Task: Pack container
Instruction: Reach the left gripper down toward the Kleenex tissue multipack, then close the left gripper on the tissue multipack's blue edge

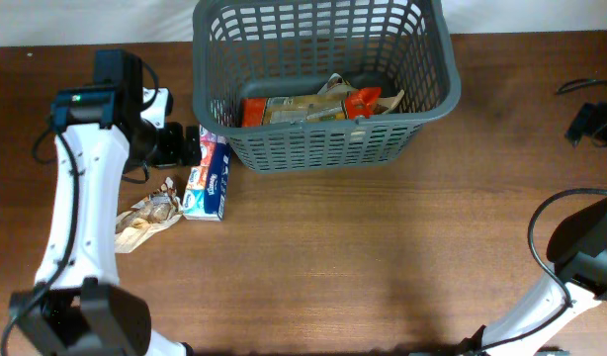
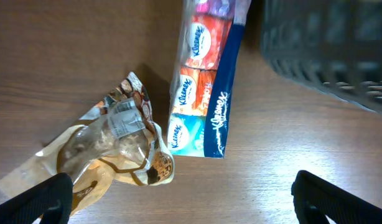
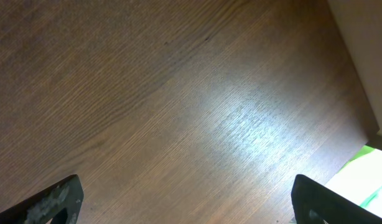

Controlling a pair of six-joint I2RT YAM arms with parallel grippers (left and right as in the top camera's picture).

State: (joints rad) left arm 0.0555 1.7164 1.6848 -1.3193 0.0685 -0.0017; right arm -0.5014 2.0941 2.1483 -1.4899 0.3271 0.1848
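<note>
The container [image 1: 323,148], a dark grey lattice basket, stands at the back middle of the table and holds several food packets [image 1: 313,107]. Its wall shows blurred in the left wrist view, container [image 2: 328,56]. Left of it lie a blue Kleenex tissue pack [image 1: 206,180] [image 2: 200,93] and a crumpled tan snack bag [image 1: 148,215] [image 2: 107,152]. My left gripper [image 1: 188,144] [image 2: 181,199] hovers open over the table just beside these two, nothing between its fingers. My right gripper [image 1: 592,121] [image 3: 188,199] is open over bare wood near the right edge.
The table's right edge [image 3: 356,81] runs close to the right gripper, with a white and green object beside it. Cables [image 1: 580,87] trail at the far right. The left arm's white link [image 1: 81,198] spans the left side.
</note>
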